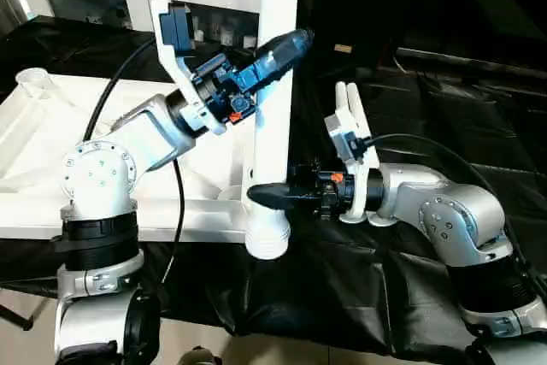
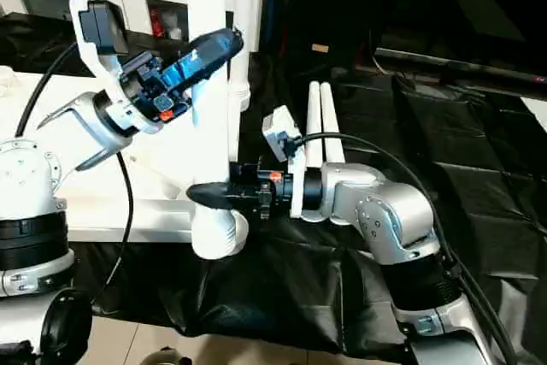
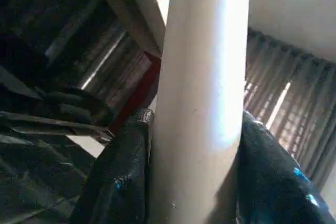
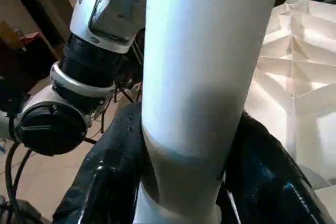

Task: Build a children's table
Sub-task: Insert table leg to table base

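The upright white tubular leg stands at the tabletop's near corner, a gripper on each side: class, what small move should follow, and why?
Probably press the white tubular plastic leg straight down. The right gripper clamps it just above the flared end; the left gripper closes around it higher up, so it looks held upright over the white ribbed tabletop corner.

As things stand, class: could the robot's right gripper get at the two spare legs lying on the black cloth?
Probably not yet. The right gripper is closed round the upright leg; the spare legs lie uncovered just behind that arm.
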You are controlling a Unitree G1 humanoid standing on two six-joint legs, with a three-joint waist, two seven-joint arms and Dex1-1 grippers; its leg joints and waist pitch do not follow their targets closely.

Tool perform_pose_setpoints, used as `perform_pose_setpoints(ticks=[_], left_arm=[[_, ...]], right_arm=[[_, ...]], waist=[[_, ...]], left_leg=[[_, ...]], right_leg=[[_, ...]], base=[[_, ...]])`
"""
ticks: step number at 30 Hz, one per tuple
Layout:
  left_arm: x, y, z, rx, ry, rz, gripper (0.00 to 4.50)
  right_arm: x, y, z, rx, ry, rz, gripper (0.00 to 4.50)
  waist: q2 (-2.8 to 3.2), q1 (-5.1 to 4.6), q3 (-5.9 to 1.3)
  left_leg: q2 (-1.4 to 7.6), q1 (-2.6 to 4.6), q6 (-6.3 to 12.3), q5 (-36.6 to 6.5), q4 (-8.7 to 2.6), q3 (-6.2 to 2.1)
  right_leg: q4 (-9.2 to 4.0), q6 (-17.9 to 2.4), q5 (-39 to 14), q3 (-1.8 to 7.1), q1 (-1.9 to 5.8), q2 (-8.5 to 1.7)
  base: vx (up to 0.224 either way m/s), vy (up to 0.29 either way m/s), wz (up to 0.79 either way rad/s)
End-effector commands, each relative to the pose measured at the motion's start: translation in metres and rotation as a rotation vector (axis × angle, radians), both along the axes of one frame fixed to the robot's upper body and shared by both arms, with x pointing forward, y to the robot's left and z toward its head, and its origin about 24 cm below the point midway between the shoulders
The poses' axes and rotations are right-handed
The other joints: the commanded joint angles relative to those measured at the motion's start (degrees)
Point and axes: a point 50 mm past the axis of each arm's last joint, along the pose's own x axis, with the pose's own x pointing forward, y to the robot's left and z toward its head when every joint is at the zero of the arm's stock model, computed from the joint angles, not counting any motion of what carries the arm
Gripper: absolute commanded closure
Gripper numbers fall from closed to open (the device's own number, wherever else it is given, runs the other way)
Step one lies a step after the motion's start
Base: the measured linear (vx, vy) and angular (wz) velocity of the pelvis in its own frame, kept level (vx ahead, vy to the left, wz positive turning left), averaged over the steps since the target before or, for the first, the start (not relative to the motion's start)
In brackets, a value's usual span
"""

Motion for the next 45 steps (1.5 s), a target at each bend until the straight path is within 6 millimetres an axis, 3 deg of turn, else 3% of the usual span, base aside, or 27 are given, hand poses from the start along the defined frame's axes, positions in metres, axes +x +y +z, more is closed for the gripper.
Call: perform_pose_setpoints(ticks=[1,7,11,17,20,24,36,45], left_arm=[[0.004,-0.004,-0.001,0.022,0.013,0.061,2.66],[0.015,-0.008,-0.006,0.122,-0.001,0.247,2.75],[0.018,-0.015,-0.001,0.182,-0.003,0.339,2.76],[0.021,-0.017,0.0,0.255,0.009,0.446,2.76],[0.026,-0.018,0.002,0.332,-0.045,0.616,2.76],[0.026,-0.021,0.006,0.352,-0.07,0.684,2.76],[0.027,-0.026,0.007,0.36,-0.103,0.721,2.76],[0.02,-0.033,0.009,0.349,-0.162,0.64,2.76]], right_arm=[[0.005,0.0,0.008,-0.009,-0.078,-0.052,2.31],[0.014,0.001,0.01,-0.019,-0.079,-0.185,1.6],[0.023,-0.002,0.01,-0.028,-0.067,-0.311,1.6],[0.026,-0.005,0.012,-0.026,-0.042,-0.343,1.6],[0.03,-0.009,0.007,-0.102,-0.027,-0.403,1.6],[0.031,-0.008,0.003,-0.139,-0.012,-0.435,1.6],[0.027,0.006,-0.006,-0.194,0.05,-0.416,1.6],[0.027,0.011,-0.013,-0.234,0.054,-0.374,1.6]], waist=[[1.3,0.01,-4.18],[1.04,-0.18,-4.11],[0.97,-0.31,-4.23],[0.99,-0.44,-4.23],[0.62,-0.58,-4.2],[0.59,-0.82,-4.21],[0.5,-1.41,-4.16],[0.37,-1.33,-4.08]], left_leg=[[3.14,0.91,-2.51,-6.0,-4.51,-1.28],[3.27,1.04,-2.84,-5.9,-4.62,-1.26],[3.16,0.94,-3.07,-5.2,-4.56,-1.27],[3.12,0.86,-2.68,-5.0,-4.52,-1.27],[3.14,0.9,-2.36,-4.6,-4.47,-1.22],[3.12,0.76,-2.51,-4.1,-4.43,-1.25],[3.05,0.71,-2.44,-4.8,-4.39,-1.21],[3.1,0.65,-2.39,-4.7,-4.4,-1.15]], right_leg=[[-4.23,-11.5,-3.3,2.99,3.44,-4.88],[-4.44,-9.9,-5.2,3.07,3.23,-4.86],[-4.22,-9.7,-4.1,3.05,3.3,-4.85],[-4.27,-9.4,-3.3,3.05,3.37,-4.69],[-4.39,-8.7,-3.8,3.09,3.39,-4.69],[-4.39,-8.4,-4.3,3.1,3.37,-4.75],[-4.53,-9.0,-4.9,3.09,3.24,-4.74],[-4.53,-9.0,-5.5,3.13,3.16,-4.86]], base=[[0.0,0.0,0.0],[0.0,0.0,0.0],[0.0,0.0,0.0],[0.0,0.0,0.0],[0.0,0.0,0.0],[0.0,0.0,0.0],[0.0,0.0,0.0],[0.0,0.0,0.0]])
